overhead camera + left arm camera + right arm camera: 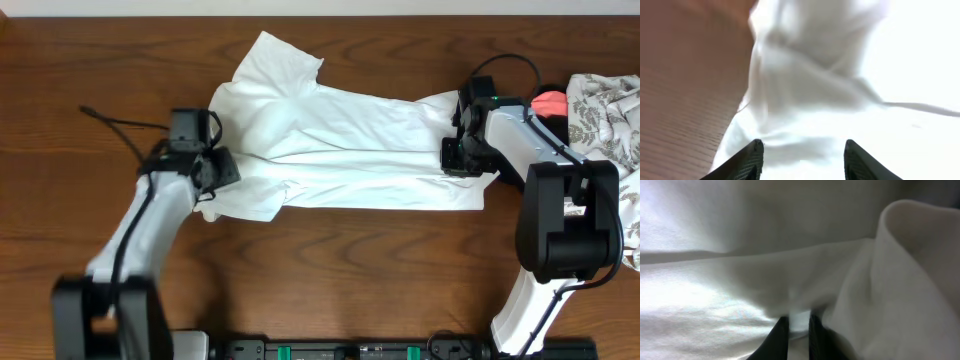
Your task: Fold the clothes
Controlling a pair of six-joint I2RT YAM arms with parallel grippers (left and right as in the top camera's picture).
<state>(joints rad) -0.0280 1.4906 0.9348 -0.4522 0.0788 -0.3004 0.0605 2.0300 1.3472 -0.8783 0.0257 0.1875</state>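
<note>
- Right gripper [797, 324], at 3 o'clock of the table [100, 60], has its jaws pressed nearly together and pinches an edge of the shirt [340, 150].
- Left gripper [802, 152], at 9 o'clock, has its jaws spread. The cloth lies between and under them, and I see no grip.
- Table: the shirt lies across its middle as a long band from 9 to 3 o'clock, with one sleeve pointing to 11 o'clock. I judge it is doubled lengthways.
- Patterned cloth [605, 110] lies at the 3 o'clock edge, beside the right arm and apart from the shirt.
- For the step in hand, I think the left jaws should close low on all layers at the 9 o'clock end before any lift.
- Both ends should then rise level with the cloth taut, so that the fold line comes straight. The right pinch should not loosen.
</note>
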